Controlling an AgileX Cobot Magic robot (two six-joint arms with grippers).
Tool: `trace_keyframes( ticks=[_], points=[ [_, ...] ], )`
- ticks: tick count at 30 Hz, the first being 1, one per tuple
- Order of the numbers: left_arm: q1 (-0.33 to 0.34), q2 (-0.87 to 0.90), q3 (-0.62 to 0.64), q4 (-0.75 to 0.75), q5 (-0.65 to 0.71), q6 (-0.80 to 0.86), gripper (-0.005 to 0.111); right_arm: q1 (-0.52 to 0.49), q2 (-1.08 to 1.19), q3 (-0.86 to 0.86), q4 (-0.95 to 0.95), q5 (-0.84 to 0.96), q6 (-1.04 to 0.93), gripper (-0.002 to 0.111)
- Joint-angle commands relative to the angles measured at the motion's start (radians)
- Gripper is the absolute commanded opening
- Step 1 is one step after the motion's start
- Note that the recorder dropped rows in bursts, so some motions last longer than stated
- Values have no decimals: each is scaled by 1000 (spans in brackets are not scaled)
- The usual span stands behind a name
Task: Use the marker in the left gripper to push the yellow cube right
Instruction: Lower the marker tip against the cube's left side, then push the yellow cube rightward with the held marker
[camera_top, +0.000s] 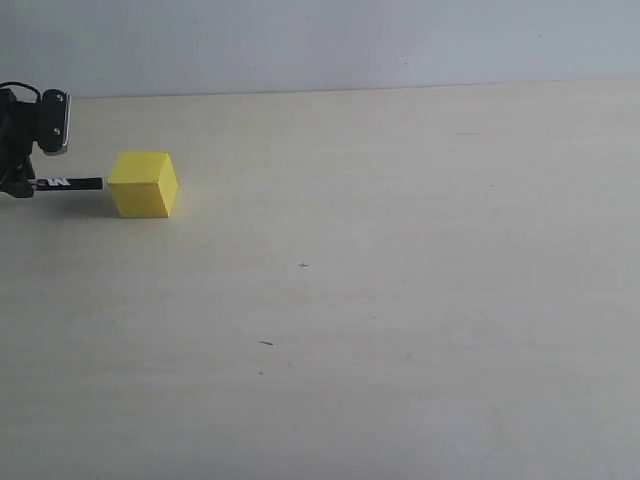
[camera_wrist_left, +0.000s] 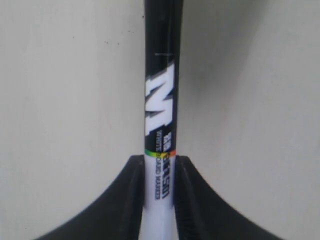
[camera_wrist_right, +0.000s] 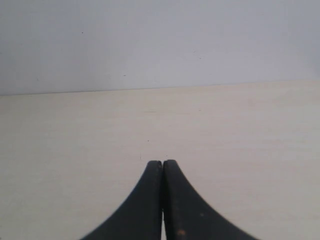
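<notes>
So the yellow cube (camera_top: 143, 185) is parked way out toward the 9 o'clock edge of the table (camera_top: 400, 300) in the exterior view, around 10 o'clock from the middle, with loads of bare tabletop on its 3 o'clock side. The marker (camera_top: 70, 183) lies roughly level and comes in from the cube's 9 o'clock side. Its black end is right at the cube's near face, touching or just about, honestly can't tell which. My take on doing the push well: drive straight toward 3 o'clock, slow and steady, with the tip low and on the middle of that face. Hit it off-centre and the cube will probably spin and slide off the tip. Go too high and it might tip instead of sliding. Keeping the barrel in line with the push should also stop it pivoting in the grip. As for the left gripper (camera_wrist_left: 159, 172), the left wrist view shows its two fingers pinching the white barrel from either side, parted only by the barrel's width, with the black printed part sticking out ahead. The right gripper (camera_wrist_right: 162, 167) is pressed together on nothing, hanging over bare table.
</notes>
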Motion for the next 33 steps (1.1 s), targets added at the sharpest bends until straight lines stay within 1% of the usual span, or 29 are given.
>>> trace_keyframes(
  ticks=[1, 5, 8, 10, 13, 15, 17, 19, 22, 25, 27, 30, 33],
  points=[
    [26, -12, -8, -12, 66, 12, 0, -6, -5, 4, 0, -8, -1, 0],
    [44, -12, -8, -12, 64, 12, 0, -6, -5, 4, 0, -8, -1, 0],
    [31, -10, -8, -13, 56, 16, 0, -6, -5, 4, 0, -8, -1, 0],
    [9, -10, -8, -29, 48, 25, 0, -6, -5, 4, 0, -8, -1, 0],
    [-61, -10, -8, -87, 30, 31, 0, -6, -5, 4, 0, -8, -1, 0],
    [-108, -10, -9, -87, 23, 31, 0, -6, -5, 4, 0, -8, -1, 0],
    [-141, -16, -9, -71, 21, 21, 0, -6, -5, 4, 0, -8, -1, 0],
    [-141, -26, -16, -49, 21, -21, 0, -6, -5, 4, 0, -8, -1, 0],
    [-105, -51, -15, -30, 27, -82, 0, -6, -5, 4, 0, -8, -1, 0],
    [-66, -65, -15, -30, 54, -86, 0, -6, -5, 4, 0, -8, -1, 0],
    [-54, -65, -15, -30, 69, -86, 0, -6, -5, 4, 0, -8, -1, 0],
    [-64, -53, -15, -38, 76, -86, 0, -6, -5, 4, 0, -8, -1, 0],
    [-112, -22, -15, -64, 49, -84, 0, -6, -5, 4, 0, -8, -1, 0]
  ],
)
